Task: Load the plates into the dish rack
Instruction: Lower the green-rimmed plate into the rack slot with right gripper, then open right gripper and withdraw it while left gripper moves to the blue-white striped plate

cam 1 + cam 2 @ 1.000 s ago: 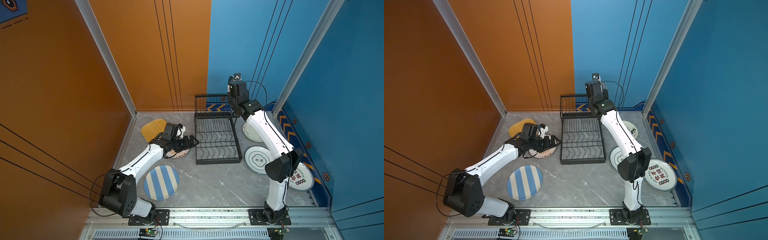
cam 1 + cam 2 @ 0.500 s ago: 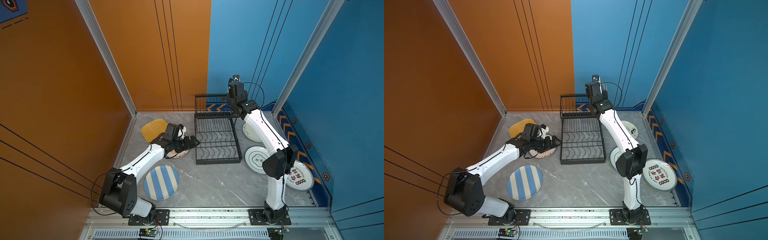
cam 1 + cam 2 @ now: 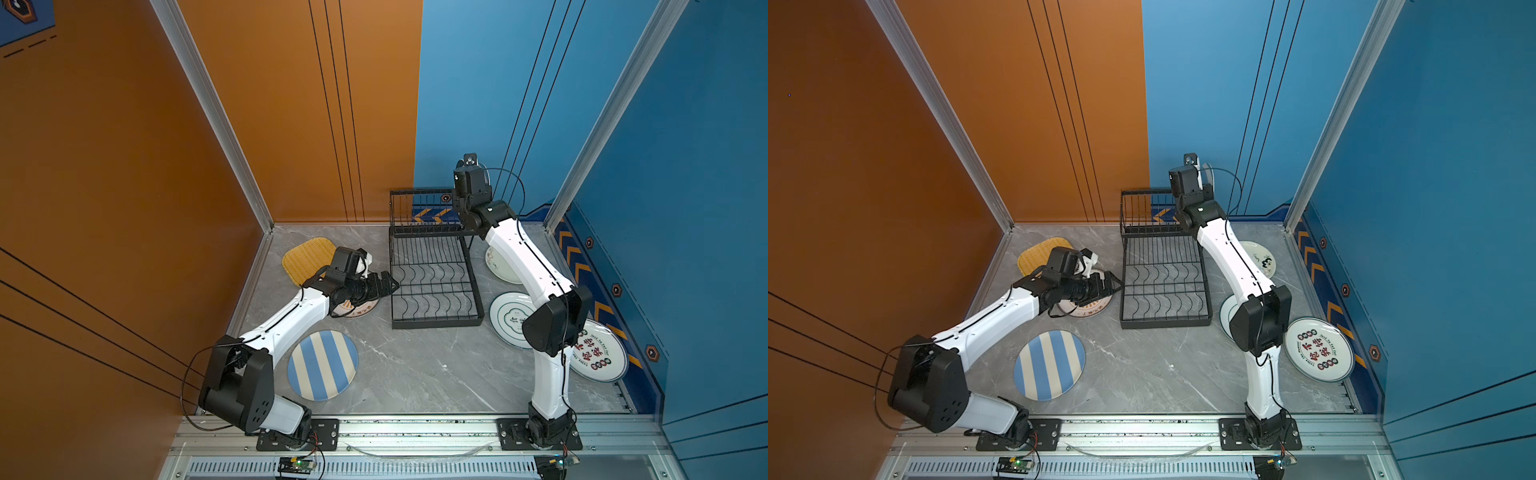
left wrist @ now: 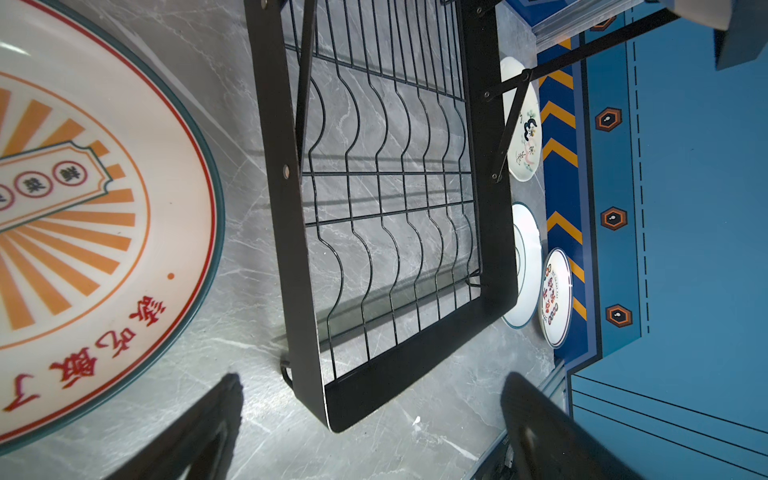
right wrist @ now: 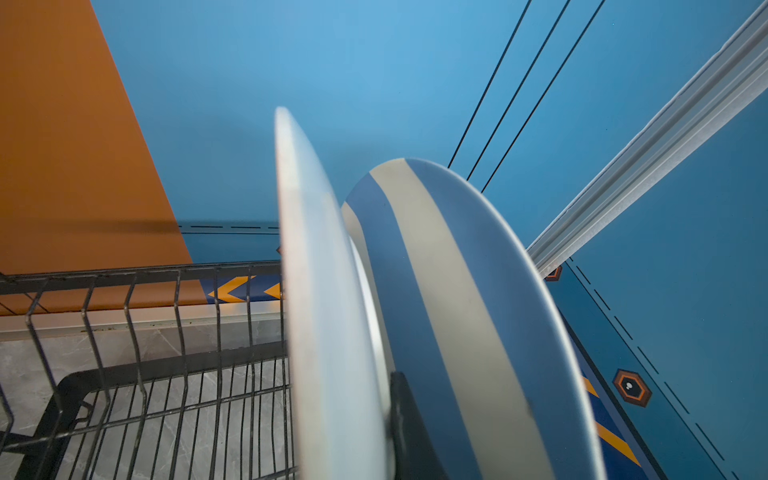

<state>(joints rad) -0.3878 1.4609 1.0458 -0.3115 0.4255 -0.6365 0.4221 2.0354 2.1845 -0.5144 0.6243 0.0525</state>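
The dish rack [image 3: 436, 323] stands on the grey table [image 3: 415, 374], its railed upper shelf at the far end. Over that shelf's right end the right gripper [image 5: 390, 411] holds an edge-on white plate [image 5: 324, 291] upright, jaws pinching its rim. In the right wrist view one dark finger [image 5: 409, 415] lies against the plate's face, between it and a tilted striped plate [image 5: 457, 311] just behind. Whether that striped one sits in the shelf cannot be told. Just left of the rack the orange sunburst plate [image 4: 104, 208] lies flat. Above its rack-side edge hovers the left gripper [image 3: 384, 284], jaws spread wide and holding nothing, pointing at the rack's left side. Further left, level with the rack's far half, lies the yellow woven plate [image 3: 307, 259]. Left of the rack's front lies a second striped plate [image 3: 323, 365]. Right of the rack lie three more: a figure-printed plate [image 3: 1260, 253] beside its middle, and a green-rimmed plate [image 3: 509, 318] by its front corner, partly hidden by the right arm. Farthest out is the red-character plate [image 3: 598, 353].
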